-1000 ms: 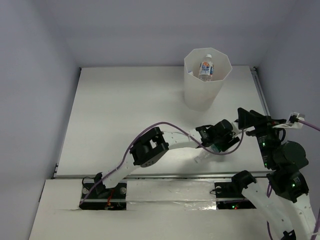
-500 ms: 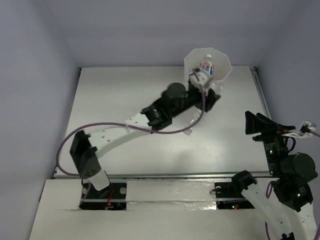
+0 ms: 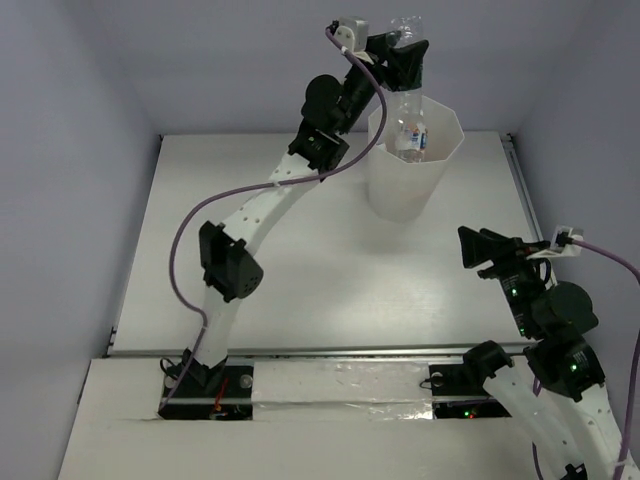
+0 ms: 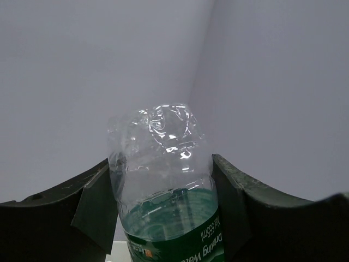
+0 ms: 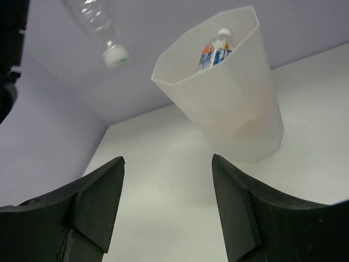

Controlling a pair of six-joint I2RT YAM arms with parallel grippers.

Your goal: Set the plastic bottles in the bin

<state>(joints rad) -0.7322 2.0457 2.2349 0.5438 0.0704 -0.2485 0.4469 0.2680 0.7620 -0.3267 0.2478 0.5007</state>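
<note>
I work in a bare robot-lab cell: white table (image 3: 260,240) boxed by blank pale walls (image 3: 200,60), my arms (image 3: 258,208) bolted at its near edge.

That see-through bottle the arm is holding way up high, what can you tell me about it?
The green-labelled bottle is thin clear plastic, crumpled and dented, seemingly empty, with a white cap. It hangs cap-down with its base uppermost, pinched at the label between the fingers of the left gripper. It is in the air, higher than the bin and not in it, touching nothing else.
</note>
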